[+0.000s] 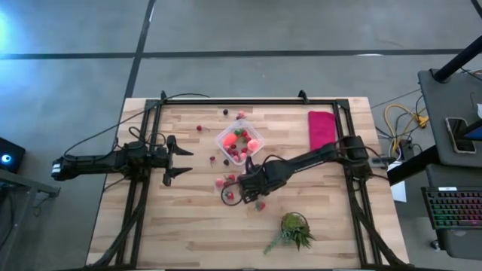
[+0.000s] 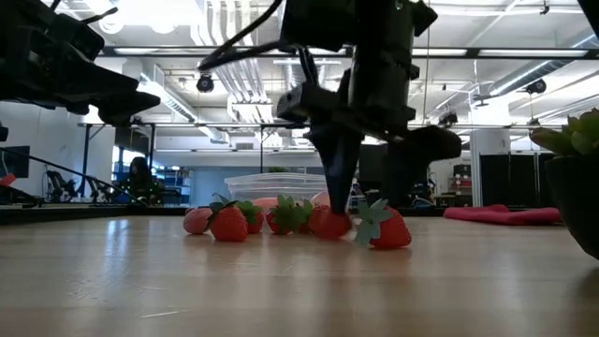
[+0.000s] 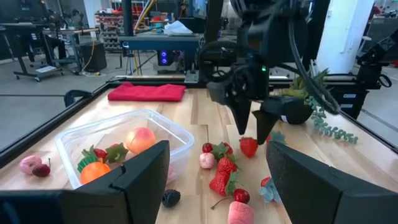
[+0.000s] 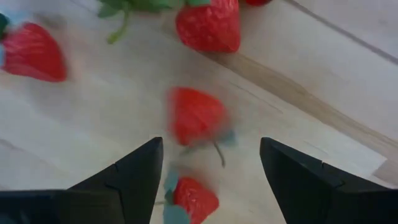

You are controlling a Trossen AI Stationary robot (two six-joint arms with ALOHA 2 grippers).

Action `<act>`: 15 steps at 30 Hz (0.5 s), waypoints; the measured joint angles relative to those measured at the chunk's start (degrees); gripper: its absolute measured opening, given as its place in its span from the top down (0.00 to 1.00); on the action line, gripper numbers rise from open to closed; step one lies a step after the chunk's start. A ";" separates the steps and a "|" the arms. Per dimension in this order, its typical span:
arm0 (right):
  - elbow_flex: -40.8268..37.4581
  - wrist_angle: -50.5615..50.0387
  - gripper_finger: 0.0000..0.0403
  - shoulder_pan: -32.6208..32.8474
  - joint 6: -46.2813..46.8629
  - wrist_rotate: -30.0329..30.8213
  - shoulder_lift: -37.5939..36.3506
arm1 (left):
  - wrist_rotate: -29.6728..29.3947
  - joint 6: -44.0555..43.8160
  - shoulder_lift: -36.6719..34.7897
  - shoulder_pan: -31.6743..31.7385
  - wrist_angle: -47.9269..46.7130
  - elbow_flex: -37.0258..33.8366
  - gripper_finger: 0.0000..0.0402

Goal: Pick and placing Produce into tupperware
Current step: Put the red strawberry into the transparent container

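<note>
While left gripper (image 1: 181, 158) waits apart | right gripper (image 3: 252, 127) apart over strawberry (image 3: 249, 147)

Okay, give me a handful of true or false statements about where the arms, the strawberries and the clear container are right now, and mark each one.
1. The right gripper is down among the strawberries, jaws open around one strawberry. True.
2. The left gripper is holding a strawberry. False: it is open and empty, off to the left of the tupperware.
3. The tupperware is empty. False: it already holds several pieces, including an orange piece.
4. The magenta cloth lies on the table to the right of the tupperware. True.
5. The green plant stands inside the tupperware. False: it stands on the table on its own, well apart from it.
</note>
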 joint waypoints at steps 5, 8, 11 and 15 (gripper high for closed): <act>0.32 -0.11 0.35 0.67 -0.02 0.24 2.45 | -0.01 -0.01 -0.08 -0.01 -0.06 0.00 0.36; 0.39 0.22 0.36 1.07 -0.04 -0.25 2.61 | -0.02 0.00 -0.06 0.00 -0.05 0.00 0.36; 0.38 0.17 0.37 1.23 -0.04 -0.25 2.02 | 0.00 0.00 -0.06 -0.01 -0.02 0.00 0.36; 0.37 -0.48 0.38 1.38 -0.05 -0.84 -0.16 | -0.02 -0.01 -0.06 0.00 -0.02 0.00 0.36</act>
